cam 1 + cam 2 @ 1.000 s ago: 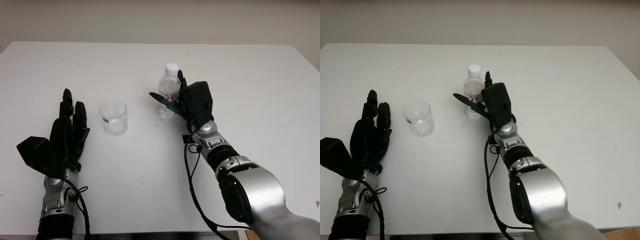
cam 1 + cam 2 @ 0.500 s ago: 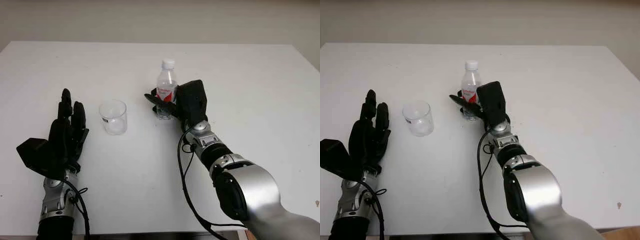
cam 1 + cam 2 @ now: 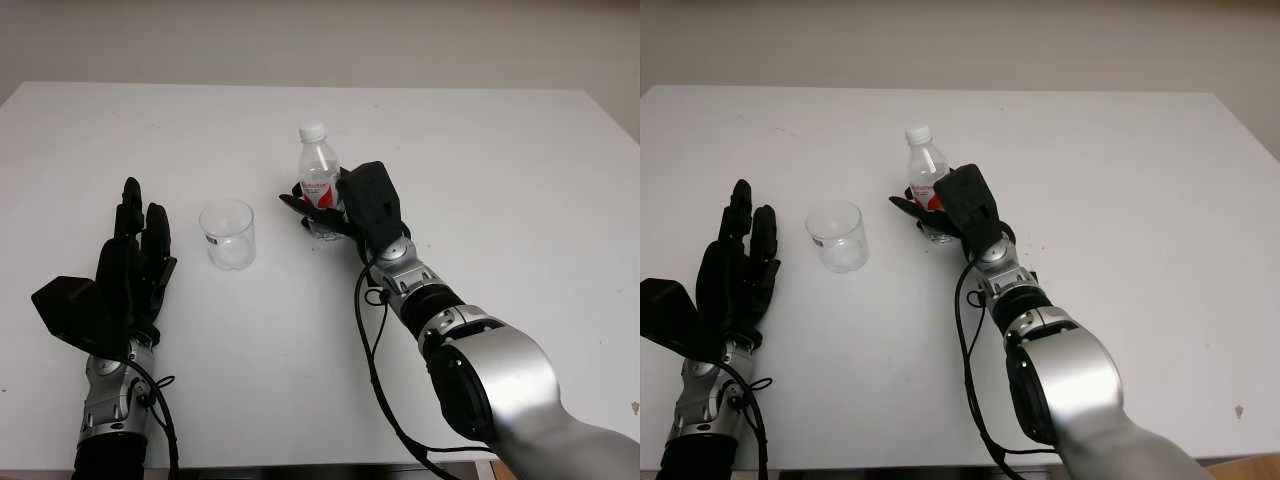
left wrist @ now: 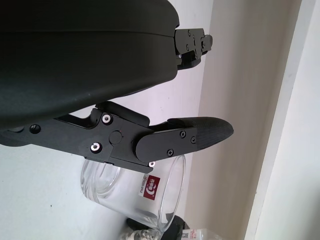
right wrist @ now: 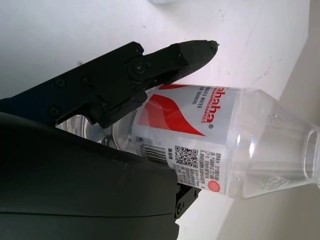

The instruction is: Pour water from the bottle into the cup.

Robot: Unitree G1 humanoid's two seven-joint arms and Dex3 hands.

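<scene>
Water bottle (image 3: 318, 182), clear with a white cap and a red-and-white label, sits clamped in the right hand's (image 3: 352, 208) fingers (image 5: 150, 70), which wrap its lower body; it leans toward the cup. The right wrist view shows label details: a barcode, a QR code and lettering ending "ahaha". Glass cup (image 3: 228, 233), bearing a small red logo, stands upright on the white bench (image 3: 480, 170), left of the bottle. Left hand (image 3: 128, 270) is open near the bench's front-left.
</scene>
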